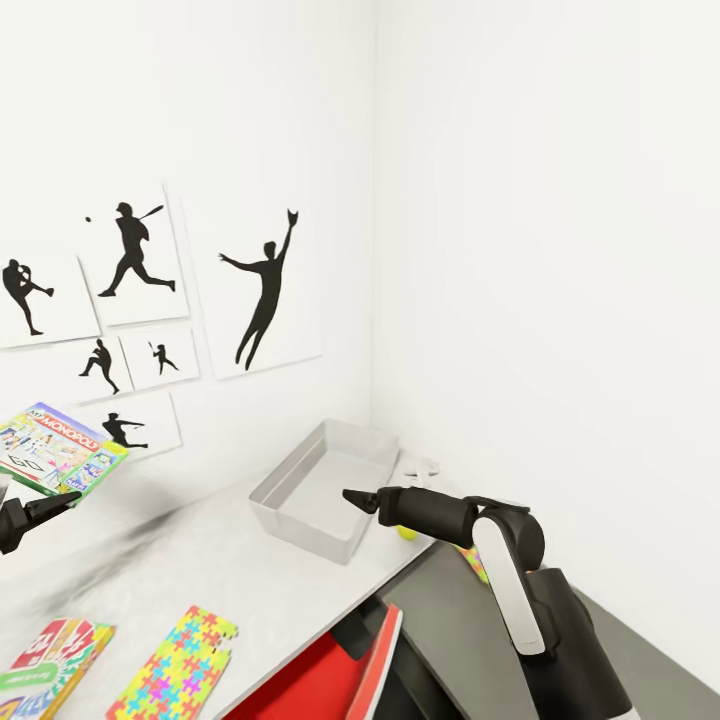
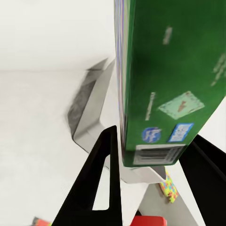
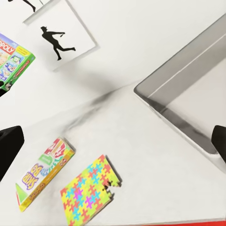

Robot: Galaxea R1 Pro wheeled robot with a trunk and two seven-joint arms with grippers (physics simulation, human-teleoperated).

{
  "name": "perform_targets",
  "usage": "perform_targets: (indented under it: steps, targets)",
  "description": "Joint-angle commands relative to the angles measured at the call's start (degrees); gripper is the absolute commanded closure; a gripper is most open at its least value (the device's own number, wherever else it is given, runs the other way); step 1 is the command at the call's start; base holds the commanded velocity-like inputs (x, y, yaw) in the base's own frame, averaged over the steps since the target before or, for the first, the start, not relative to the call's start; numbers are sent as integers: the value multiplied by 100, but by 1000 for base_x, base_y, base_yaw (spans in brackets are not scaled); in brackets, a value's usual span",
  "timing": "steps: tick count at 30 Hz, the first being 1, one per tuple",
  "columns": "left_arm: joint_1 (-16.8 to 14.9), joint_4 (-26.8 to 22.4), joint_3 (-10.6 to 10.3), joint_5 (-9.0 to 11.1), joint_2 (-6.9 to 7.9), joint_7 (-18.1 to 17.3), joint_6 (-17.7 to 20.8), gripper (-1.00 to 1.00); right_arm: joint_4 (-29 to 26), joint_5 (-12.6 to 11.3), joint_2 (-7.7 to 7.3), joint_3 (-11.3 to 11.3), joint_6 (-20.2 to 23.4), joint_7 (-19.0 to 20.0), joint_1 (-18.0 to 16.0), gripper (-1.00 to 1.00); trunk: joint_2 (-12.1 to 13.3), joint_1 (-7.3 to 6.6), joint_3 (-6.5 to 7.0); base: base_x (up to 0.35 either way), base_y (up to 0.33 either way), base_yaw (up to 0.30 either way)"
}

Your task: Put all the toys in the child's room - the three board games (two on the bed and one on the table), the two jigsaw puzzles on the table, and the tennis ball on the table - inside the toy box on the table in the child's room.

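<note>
So far nothing is seen inside the toy box (image 1: 325,490). A Monopoly board game (image 1: 55,450) is clamped in the left gripper (image 1: 60,502), held up well away from the box. The right gripper (image 1: 362,498) hangs open-fingered near the box. A second board game (image 3: 44,172), a jigsaw puzzle (image 3: 89,195) and the tennis ball (image 1: 406,532) remain outside it.

The right arm (image 1: 510,580) has glossy black segments, a white panel and a pointed black end effector (image 1: 360,498).
</note>
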Motion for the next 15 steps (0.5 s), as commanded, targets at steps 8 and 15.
perform_targets:
  steps: [8, 15]
  targets:
    - [-2, 4, 10, 12, 0, -10, 46, 100, -2, 50, 2, -10, 21, 57, -2, -100, -5, 2, -3, 33, 33, 3]
    - [-2, 4, 10, 12, -3, -10, 43, 100, -2, 50, 2, -10, 21, 60, -2, -100, -5, 2, -3, 183, 2, 0]
